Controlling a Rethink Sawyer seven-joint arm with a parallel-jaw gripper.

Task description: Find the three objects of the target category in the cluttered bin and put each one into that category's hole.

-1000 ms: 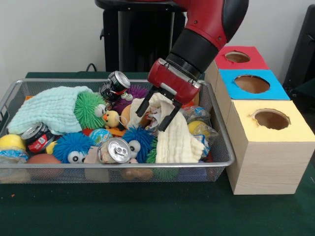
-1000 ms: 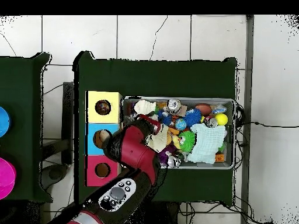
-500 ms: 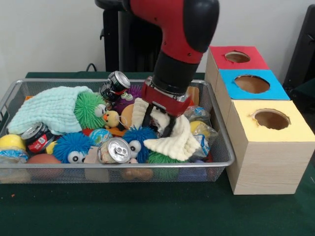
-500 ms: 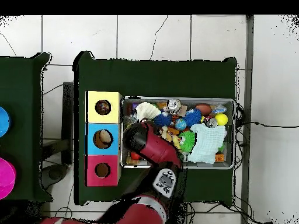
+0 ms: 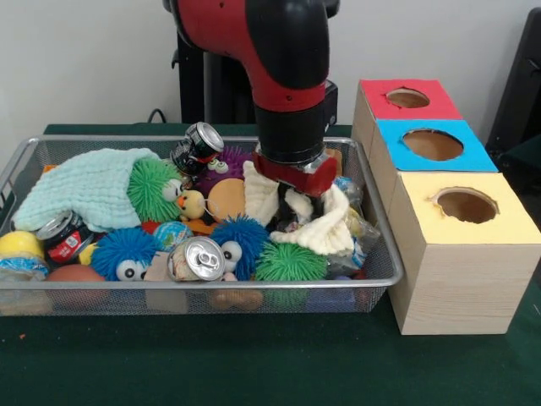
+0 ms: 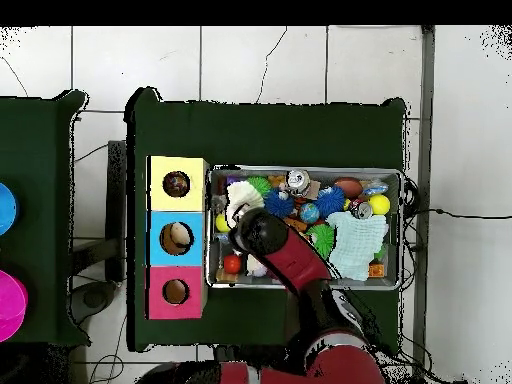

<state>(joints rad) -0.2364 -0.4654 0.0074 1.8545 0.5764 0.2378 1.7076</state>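
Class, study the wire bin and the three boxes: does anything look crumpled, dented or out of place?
Yes. The cream cloth is bunched up around the gripper at the wire bin's right end, near the boxes. The silver can at the front rim sits top up and looks dented. Nothing has spilled onto the green table.

Glossy red arm (image 5: 254,38) with black cylindrical wrist section, red flared collar; 1 grey control panel, perhaps.

Dark green cloth (image 5: 254,364) over table; white tiled floor (image 6: 260,60); pink disc (image 6: 8,305) beside.
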